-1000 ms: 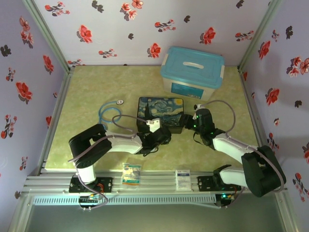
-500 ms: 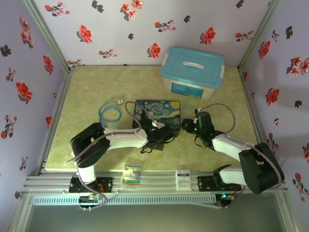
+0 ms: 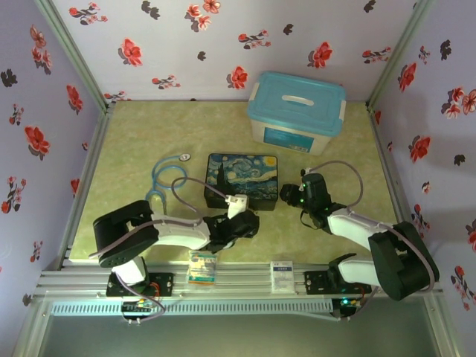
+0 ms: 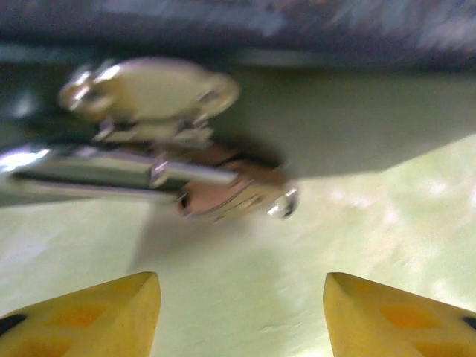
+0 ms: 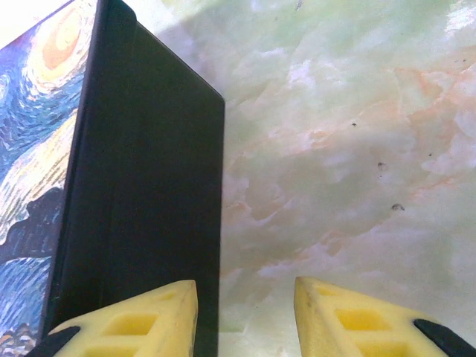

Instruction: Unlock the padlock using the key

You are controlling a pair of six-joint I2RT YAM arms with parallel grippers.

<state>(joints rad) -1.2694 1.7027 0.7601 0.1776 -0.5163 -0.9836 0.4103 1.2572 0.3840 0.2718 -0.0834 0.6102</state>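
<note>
top camera looks steeply down from afar on the starry box (image 3: 242, 181); right wrist faces its right side, close; left wrist, blurred, looks low toward its near edge.

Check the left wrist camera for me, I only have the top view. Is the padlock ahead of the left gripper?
Observer: Yes. The padlock hangs from the latch just ahead of the left gripper, near the foot of the painted box. The picture is blurred.
Operator: Is that gripper holding anything?
Observer: No. Its yellow fingers stand apart, with bare table between them.
Operator: And the right side?
Observer: The right wrist camera shows the right gripper open as well, close beside the box's dark side wall, with nothing gripped.
</note>
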